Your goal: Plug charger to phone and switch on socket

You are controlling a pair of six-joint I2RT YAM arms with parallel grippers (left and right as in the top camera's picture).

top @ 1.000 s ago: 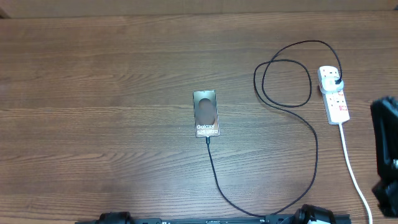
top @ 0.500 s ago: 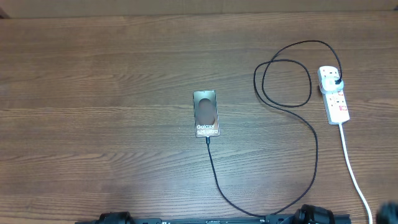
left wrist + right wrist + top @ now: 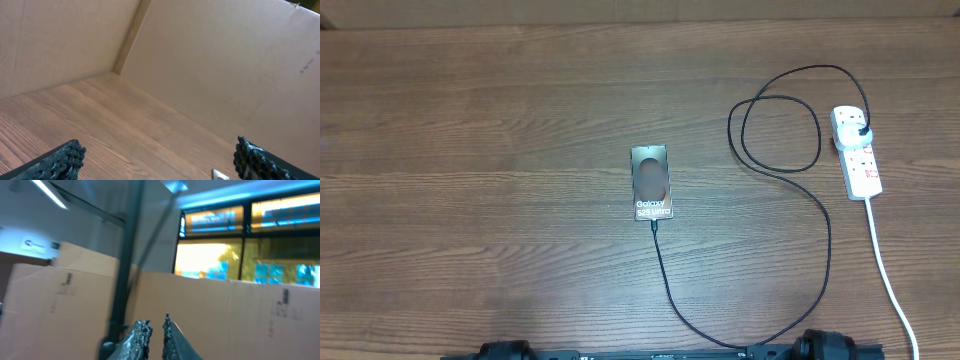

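1. The right arm has slipped out of the overhead view. The charger (image 3: 831, 245) meets the near end of the phone (image 3: 651, 182) at mid-bench (image 3: 470, 200), and its plug sits in the socket (image 3: 860, 160) at the right. The job looks about finished.
2. Only the wrist views show the left fingers (image 3: 60, 159) wide apart and the right fingers (image 3: 141, 332) barely parted. Both are empty.
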